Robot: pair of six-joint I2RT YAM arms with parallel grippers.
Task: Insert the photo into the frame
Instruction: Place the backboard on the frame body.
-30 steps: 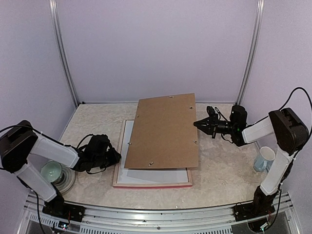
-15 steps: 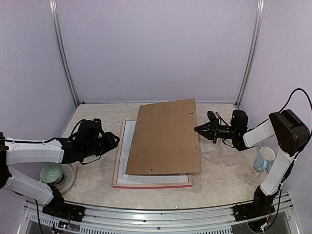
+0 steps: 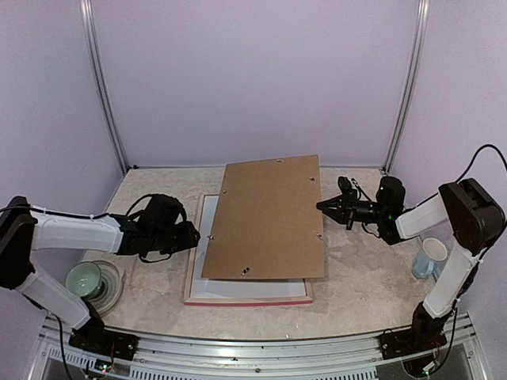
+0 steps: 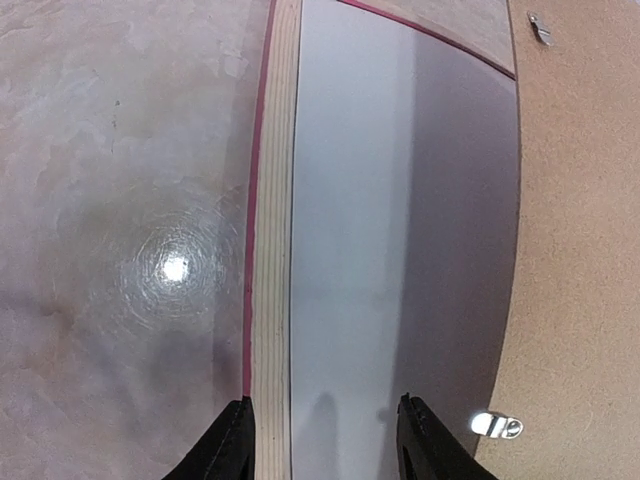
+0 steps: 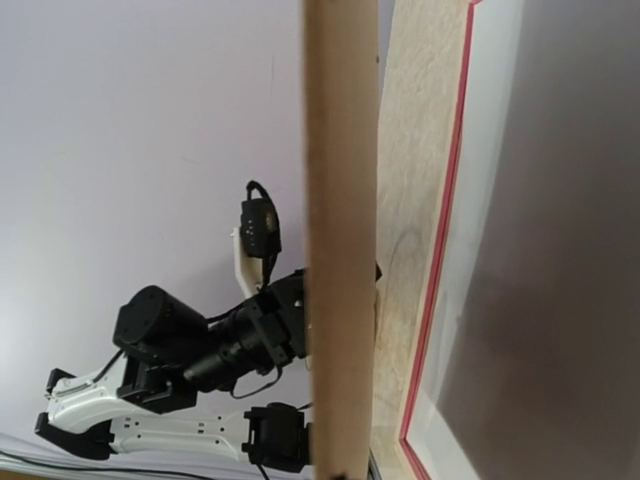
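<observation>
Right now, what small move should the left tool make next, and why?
Probably lower onto the left rail of the frame to steady it: the open left tool hovers there, while the right tool grips the board, which it holds up askew over the frame.

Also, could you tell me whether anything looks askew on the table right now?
Yes: the brown backing board is held up rotated over the pink frame, overhanging its far and right sides instead of sitting inside; the right tool pinches its right edge.

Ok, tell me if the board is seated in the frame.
Not seated: board is held up askew over the frame, overhanging its far edge.
</observation>
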